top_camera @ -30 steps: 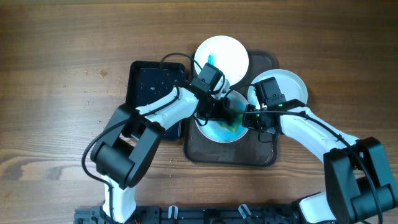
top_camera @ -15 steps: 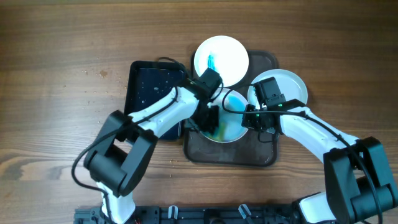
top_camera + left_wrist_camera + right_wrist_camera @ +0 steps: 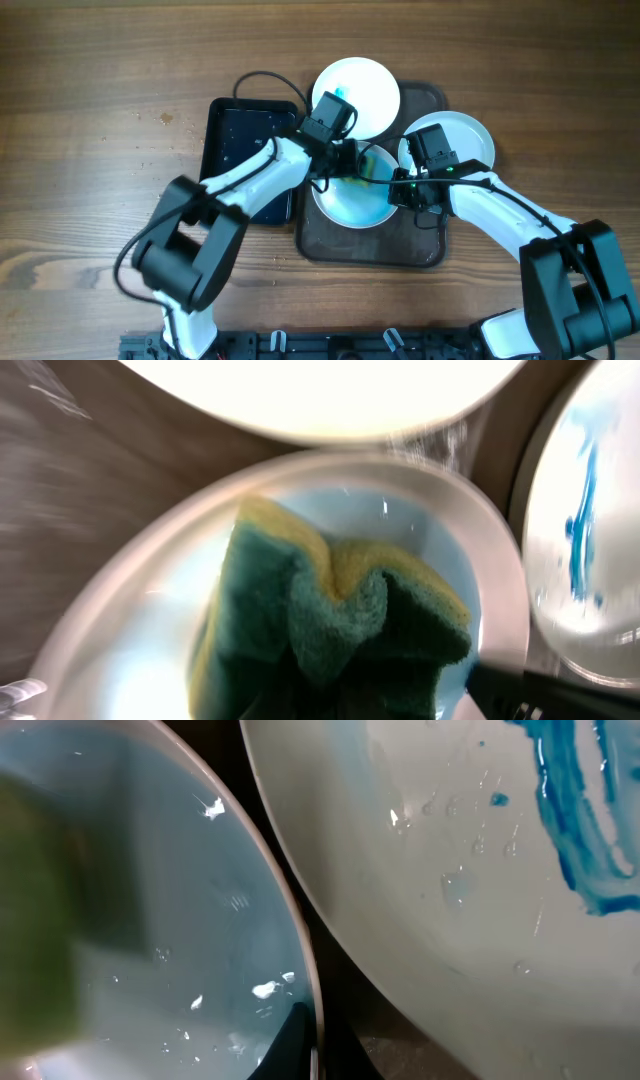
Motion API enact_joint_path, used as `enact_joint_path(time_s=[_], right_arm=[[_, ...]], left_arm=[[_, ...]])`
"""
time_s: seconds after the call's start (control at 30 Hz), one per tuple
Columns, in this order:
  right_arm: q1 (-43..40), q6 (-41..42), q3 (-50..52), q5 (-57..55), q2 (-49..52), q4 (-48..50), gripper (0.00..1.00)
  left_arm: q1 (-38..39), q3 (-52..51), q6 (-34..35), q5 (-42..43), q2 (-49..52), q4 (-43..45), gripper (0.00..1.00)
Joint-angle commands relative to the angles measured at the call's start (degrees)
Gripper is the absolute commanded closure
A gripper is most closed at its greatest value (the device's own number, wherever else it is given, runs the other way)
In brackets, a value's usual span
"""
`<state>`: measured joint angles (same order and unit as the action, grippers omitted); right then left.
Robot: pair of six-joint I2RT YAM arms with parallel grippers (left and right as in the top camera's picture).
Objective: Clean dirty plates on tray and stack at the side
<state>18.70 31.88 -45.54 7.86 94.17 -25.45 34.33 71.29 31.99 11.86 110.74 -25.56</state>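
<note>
The left fingers (image 3: 347,166) grip the sponge (image 3: 330,620), pressed directly beneath them onto the smeared plate (image 3: 350,208). The right fingers (image 3: 297,1032) meet its rim, and I cannot tell their grip.

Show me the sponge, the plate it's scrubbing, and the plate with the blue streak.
sponge (image 3: 340,620), left wrist view, green scouring face.
scrubbed plate (image 3: 130,650), left wrist view, bare bluish inside.
streaked plate (image 3: 362,95), overhead view, white centre.

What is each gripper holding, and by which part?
Left gripper: the green-and-yellow sponge, by its near end. Right gripper: the centre plate, pinched at its rim.
</note>
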Motion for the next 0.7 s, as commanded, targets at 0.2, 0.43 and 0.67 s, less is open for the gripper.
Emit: enact_joint_path(time_s=[0.2,0.43,0.67], right_arm=[[0.17,-1.92,2.86,-4.92,3.72,-2.43,0.96],[0.17,-2.14,2.86,-4.92,3.72,-2.60,0.96],[0.17,-9.62,2.86,0.63,3.72,0.15,0.96]], left_arm=[[-0.33,-0.44,-8.24,17.94,3.41,-4.00,0.96],[-8.59,-0.44,-8.22,-0.98,-13.62,-18.12,0.96],[-21.09,-5.60,-8.24,-15.98,-12.66,-21.38,0.96]])
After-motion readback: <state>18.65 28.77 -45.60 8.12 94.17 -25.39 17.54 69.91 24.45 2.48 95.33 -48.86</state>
